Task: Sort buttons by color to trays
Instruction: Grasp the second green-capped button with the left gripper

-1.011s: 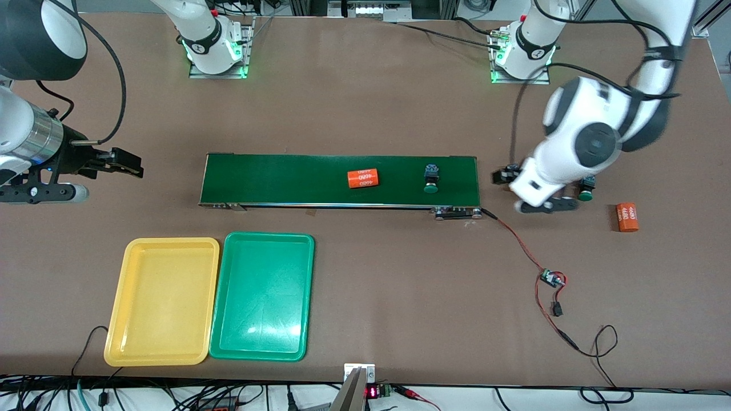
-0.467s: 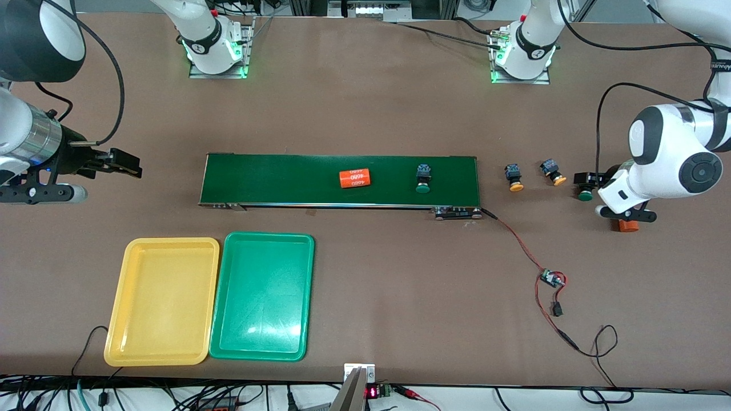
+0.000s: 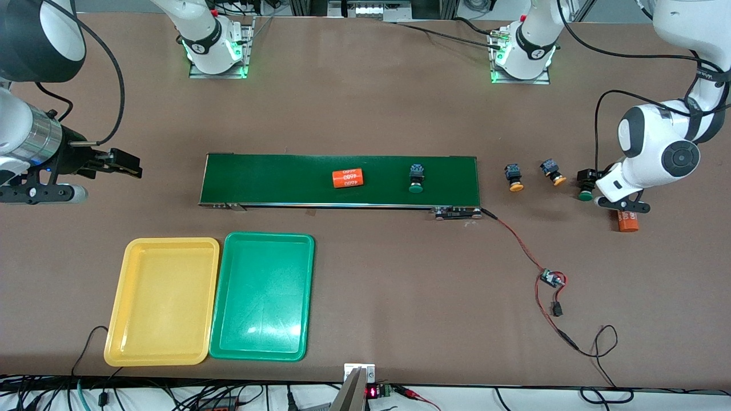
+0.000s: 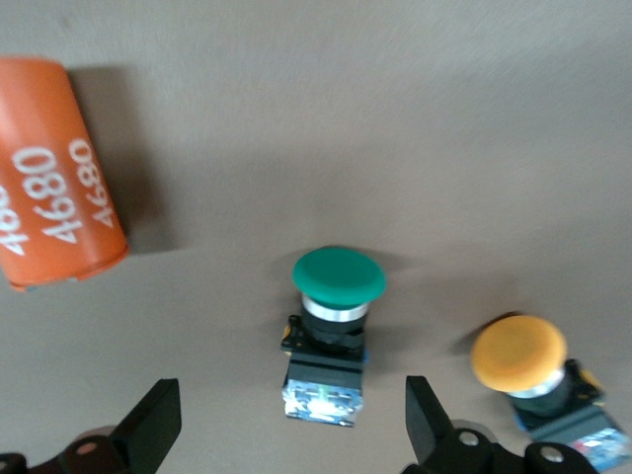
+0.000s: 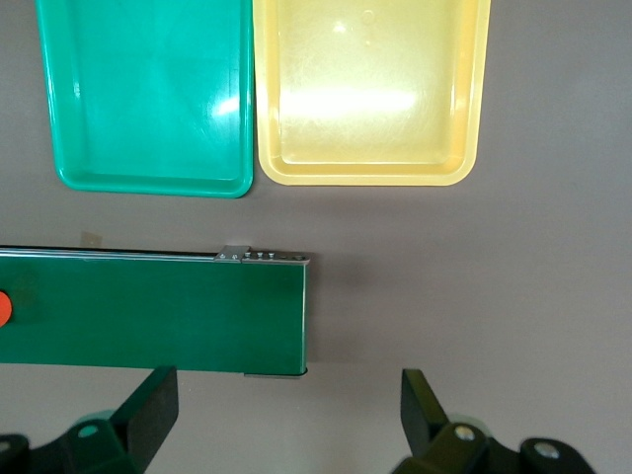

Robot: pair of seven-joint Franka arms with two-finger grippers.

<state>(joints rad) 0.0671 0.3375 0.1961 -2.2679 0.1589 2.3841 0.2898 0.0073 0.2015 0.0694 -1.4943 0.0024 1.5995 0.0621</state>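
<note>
A green button [image 3: 416,177] rides on the dark belt [image 3: 274,177]. Two yellow-orange buttons [image 3: 514,177] [image 3: 552,172] lie on the table off the belt's end toward the left arm's end. Another green button [image 3: 585,186] [image 4: 331,326] lies on its side past them, and my left gripper [image 3: 612,200] [image 4: 291,430] hangs open just above the table with its fingers either side of this button's dark body. A yellow-orange button [image 4: 523,360] shows beside it. My right gripper [image 3: 123,162] [image 5: 286,420] waits open over bare table off the belt's other end. The yellow tray [image 3: 163,301] and green tray [image 3: 261,297] are empty.
An orange printed cylinder [image 3: 348,178] rides the belt. A second orange cylinder [image 3: 627,221] [image 4: 54,212] lies close under my left hand. A red wire with a small board [image 3: 551,278] runs from the belt's end toward the front camera. The trays lie side by side near the table's front edge.
My left arm swung from beside the belt's end out over the green button and cylinder, uncovering the two yellow-orange buttons. The belt carried its cylinder and button toward the right arm's end.
</note>
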